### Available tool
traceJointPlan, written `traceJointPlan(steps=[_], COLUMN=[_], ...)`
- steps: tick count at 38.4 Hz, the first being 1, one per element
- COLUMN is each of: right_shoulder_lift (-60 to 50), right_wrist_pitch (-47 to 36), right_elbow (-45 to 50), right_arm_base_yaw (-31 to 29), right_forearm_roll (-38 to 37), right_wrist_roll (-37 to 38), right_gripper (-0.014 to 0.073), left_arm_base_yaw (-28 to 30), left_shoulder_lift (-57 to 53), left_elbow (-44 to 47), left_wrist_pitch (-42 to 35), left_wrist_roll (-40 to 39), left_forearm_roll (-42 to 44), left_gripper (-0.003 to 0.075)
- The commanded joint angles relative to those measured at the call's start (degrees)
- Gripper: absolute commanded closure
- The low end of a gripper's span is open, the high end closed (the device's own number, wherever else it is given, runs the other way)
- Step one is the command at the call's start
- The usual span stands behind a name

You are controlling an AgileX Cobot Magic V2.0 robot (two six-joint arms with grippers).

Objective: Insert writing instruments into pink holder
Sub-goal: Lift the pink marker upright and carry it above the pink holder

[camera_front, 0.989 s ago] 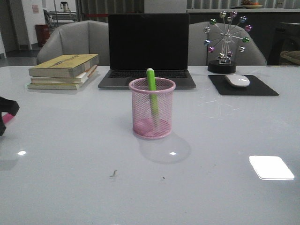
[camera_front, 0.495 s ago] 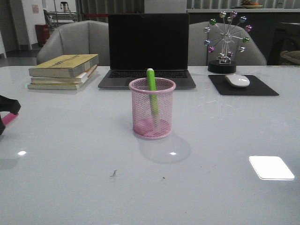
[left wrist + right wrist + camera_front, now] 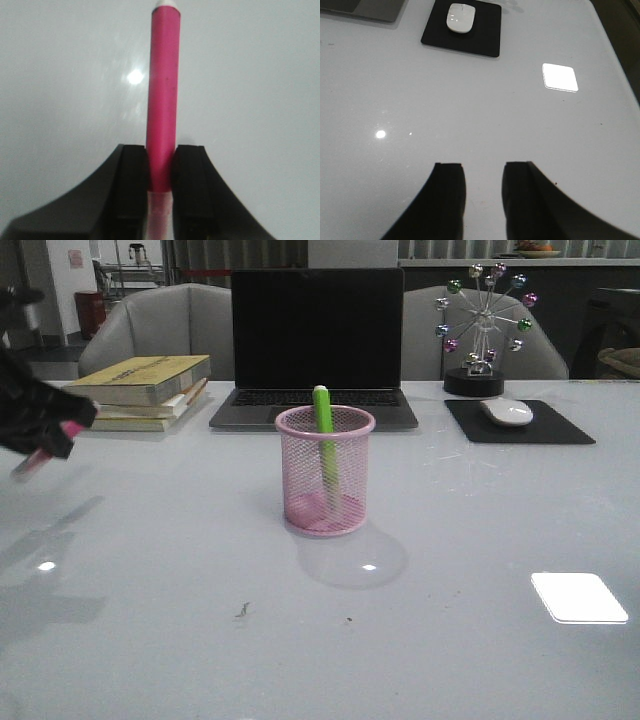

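While I am carrying the magenta-pink marker (image 3: 162, 105) in my left pincer (image 3: 50, 435), out at about nine o'clock of the pink holder (image 3: 325, 470) and above the desk (image 3: 450, 640), I am judging how it handles. In the left wrist view both pads are clenching the barrel near its pale rear end, most of the length sticking out ahead to a white tip. It looks light, stiff and smooth plastic, so it could pivot or slip in a narrow grip; holding nearer the middle would steady it, though this end grip leaves plenty of barrel free to go in first. From the front the pincer is blurred and I am seeing only a scrap of pink.

At the centre the holder is standing upright, with the lime green marker (image 3: 322, 425) already leaning inside, its top poking over the far rim. The mesh looks light and could tip if nudged.

Toward three o'clock my right pincer (image 3: 482, 187) is hanging released over bare desk; it is out of the front view.
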Motion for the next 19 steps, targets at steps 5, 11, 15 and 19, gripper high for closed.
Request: traceJointPlan(steps=[5,11,15,19], right_shoulder_lift=[-0.38,-0.38,-0.38,-0.38], right_wrist_pitch=[-4.72,-4.72,-4.72,-4.72], right_elbow=[-1.5,-1.5,-1.5,-1.5], right_arm_base_yaw=[-0.14,-0.14,-0.14,-0.14], right_forearm_roll=[-0.21,-0.21,-0.21,-0.21], right_wrist_roll=[-0.37,-0.37,-0.37,-0.37], right_gripper=[0.0263,0.0263,0.0263,0.0263], left_arm_base_yaw=[-5.23,-10.02,-13.36,-16.31], left_shoulder_lift=[-7.11,-8.42,-8.41,-8.41], left_elbow=[-1.3,-1.3,-1.3,-1.3], left_wrist_pitch=[-16.66,-27.39,-34.51,-39.63], left_wrist_roll=[-0.2,-0.35,-0.44,-0.44], left_forearm_roll=[-0.61,-1.89,-2.14,-2.14], left_gripper=[0.0618,0.0618,0.0618,0.0618])
